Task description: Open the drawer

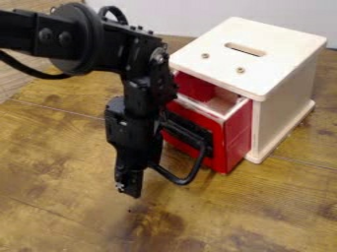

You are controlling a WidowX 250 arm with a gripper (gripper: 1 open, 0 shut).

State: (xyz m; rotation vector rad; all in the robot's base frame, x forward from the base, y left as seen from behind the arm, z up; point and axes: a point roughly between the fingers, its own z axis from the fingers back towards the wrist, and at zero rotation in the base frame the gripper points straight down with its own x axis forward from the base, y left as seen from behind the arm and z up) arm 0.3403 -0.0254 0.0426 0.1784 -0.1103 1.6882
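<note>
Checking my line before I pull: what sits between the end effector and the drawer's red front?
Only the drawer's own black loop handle, in the single camera view. The end effector points down at the loop's near end.

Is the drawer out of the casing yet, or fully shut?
Partly out. The red drawer sticks forward of the cream cube casing, its top edge exposed and its loop handle beside the gripper.

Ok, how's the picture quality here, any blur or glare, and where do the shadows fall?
Camera view: soft and low in detail throughout, no strong glare; the black arm and pincer merge into one dark mass, so the jaws are hard to read; light shadow lies on the wooden table beneath the drawer and its handle.
</note>
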